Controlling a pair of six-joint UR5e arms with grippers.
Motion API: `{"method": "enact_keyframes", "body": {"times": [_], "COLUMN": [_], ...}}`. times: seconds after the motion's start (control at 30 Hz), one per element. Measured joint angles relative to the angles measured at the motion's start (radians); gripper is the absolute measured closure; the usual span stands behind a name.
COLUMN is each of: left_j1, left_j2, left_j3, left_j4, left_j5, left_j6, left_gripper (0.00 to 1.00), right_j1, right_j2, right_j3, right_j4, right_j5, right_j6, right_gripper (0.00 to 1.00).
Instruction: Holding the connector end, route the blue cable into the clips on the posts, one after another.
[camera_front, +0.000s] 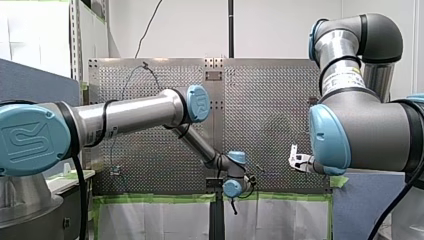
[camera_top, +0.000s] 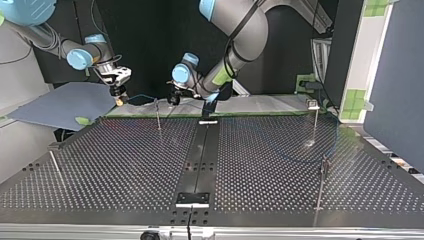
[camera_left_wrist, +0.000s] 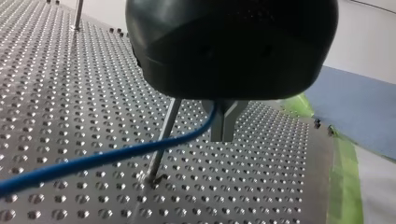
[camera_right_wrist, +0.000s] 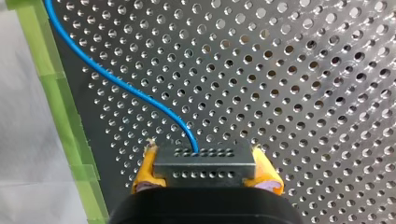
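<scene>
Perforated metal table (camera_top: 125, 160), green tape (camera_right_wrist: 70, 130) along one edge. Thin blue cable (camera_right_wrist: 116, 84) curving loosely over the holes and ending in a small dark connector (camera_right_wrist: 204, 156).

Connector clamped in the right gripper (camera_right_wrist: 205, 170), with yellow pads (camera_right_wrist: 145, 168) pressed against both of its ends and closed only to its width. Placed near the far edge of the table, at the top view's left.

Further along the cable, the left gripper (camera_left_wrist: 223, 123). Metal fingers drawn together to a narrow tip, seemingly pinching the cable at that spot. Just beside it, a slim post (camera_left_wrist: 163, 137) with the cable crossing in front. Clipped or not: too hidden to tell. Other posts (camera_top: 316, 122) standing well apart across the table.

Judging by looks, the cable is light, thin and soft, sagging under its own weight. Likely to slide through a loose pinch and to spring back out when slack. Rigid connector the soundest place to grip. Second hold best taken on the cable itself, close to the post, for steering.
</scene>
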Motion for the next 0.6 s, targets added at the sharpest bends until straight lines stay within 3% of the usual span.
{"method": "enact_keyframes", "body": {"times": [0.3, 0.6], "left_j1": [0.013, 0.028], "left_j2": [0.044, 0.072], "left_j3": [0.018, 0.054], "left_j4": [-0.007, -0.06], "left_j5": [0.009, 0.013], "left_j6": [-0.001, -0.001], "left_gripper": [1.0, 1.0], "right_j1": [0.003, -0.002], "right_j2": [0.002, 0.004], "right_j3": [-0.007, -0.012], "right_j4": [-0.013, -0.026], "right_j5": [0.001, 0.001], "right_j6": [0.004, 0.011], "right_gripper": [1.0, 1.0]}}
